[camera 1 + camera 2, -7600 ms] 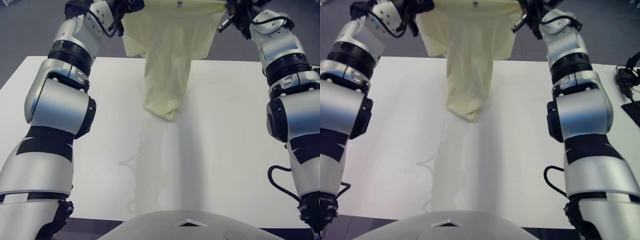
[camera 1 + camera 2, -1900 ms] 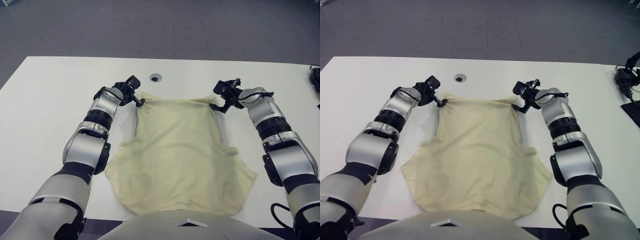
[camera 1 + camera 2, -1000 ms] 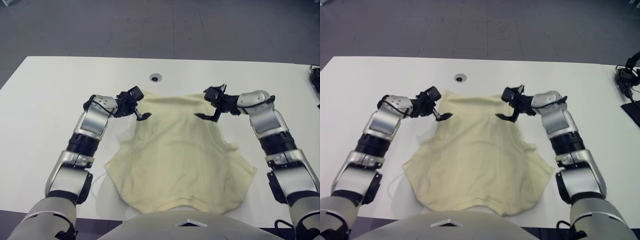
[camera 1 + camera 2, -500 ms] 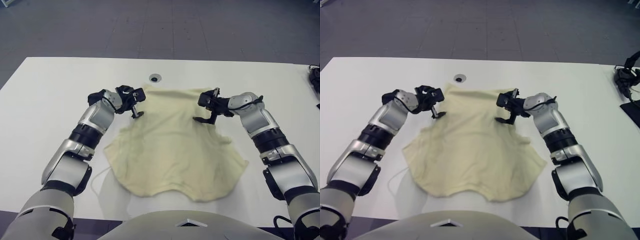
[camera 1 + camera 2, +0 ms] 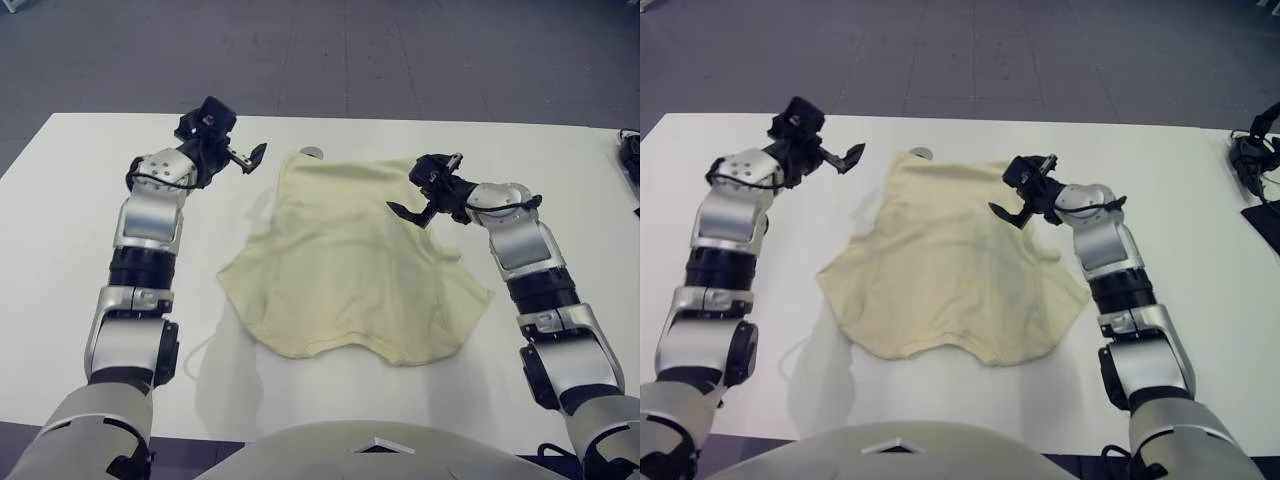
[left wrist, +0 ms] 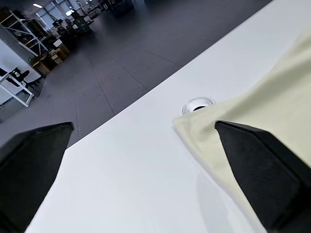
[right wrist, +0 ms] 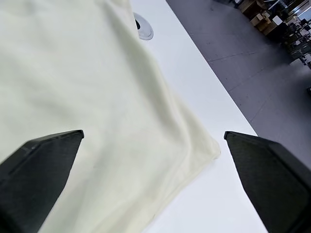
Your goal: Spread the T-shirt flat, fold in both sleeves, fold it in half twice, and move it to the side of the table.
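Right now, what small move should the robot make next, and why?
Probably bring the left gripper back toward the shirt's left sleeve to fold it in. Both grippers are open and hold nothing, the left gripper hangs above the table off the shirt's far left corner, and the shirt lies nearly flat, with only slight wrinkles.

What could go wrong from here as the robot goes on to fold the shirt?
The shirt lies nearly flat but with slight wrinkles, so folding now could trap them. Its far left corner lies at a hole; a pinch there may catch the rim. The open right end effector hangs over the cloth and might drag it.
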`<state>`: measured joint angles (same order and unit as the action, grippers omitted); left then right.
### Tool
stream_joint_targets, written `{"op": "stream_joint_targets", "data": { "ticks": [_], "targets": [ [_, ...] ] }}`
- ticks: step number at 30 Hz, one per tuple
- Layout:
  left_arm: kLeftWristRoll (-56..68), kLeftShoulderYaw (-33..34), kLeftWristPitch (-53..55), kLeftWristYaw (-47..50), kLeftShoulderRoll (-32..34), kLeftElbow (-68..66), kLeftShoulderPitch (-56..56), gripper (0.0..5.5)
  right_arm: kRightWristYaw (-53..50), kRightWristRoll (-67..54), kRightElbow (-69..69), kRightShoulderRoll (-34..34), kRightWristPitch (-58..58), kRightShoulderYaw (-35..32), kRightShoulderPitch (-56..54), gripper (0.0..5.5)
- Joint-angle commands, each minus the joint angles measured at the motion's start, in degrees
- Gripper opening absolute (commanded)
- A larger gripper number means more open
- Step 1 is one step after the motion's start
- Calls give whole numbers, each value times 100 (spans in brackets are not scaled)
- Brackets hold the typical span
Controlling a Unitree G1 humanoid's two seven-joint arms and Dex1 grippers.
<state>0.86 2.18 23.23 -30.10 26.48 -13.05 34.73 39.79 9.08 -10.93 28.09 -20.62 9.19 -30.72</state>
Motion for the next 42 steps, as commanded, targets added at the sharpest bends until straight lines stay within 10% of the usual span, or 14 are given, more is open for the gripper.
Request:
{"op": "stream_joint_targets", "data": {
  "ticks": [1,6,18,42],
  "targets": [
    [1533,2572,3541,122,-701,4799,-3528,540,-764,-645,4464,-948,-2289,-1675,2853,540],
    [2000,3149,4866,-176,-686,5638,-4649,540,-1314,-795,6080,-2104,-3347,-2043,3870,540],
    [2274,2242,5153,56,-619,5061,-4884,540,-1807,-1148,6443,-2113,-4475,-1988,3306,540],
    [2661,1794,4221,759,-619,3754,-3989,102,-2260,-1891,5891,-1639,-4462,-1720,2802,540]
  ]
}}
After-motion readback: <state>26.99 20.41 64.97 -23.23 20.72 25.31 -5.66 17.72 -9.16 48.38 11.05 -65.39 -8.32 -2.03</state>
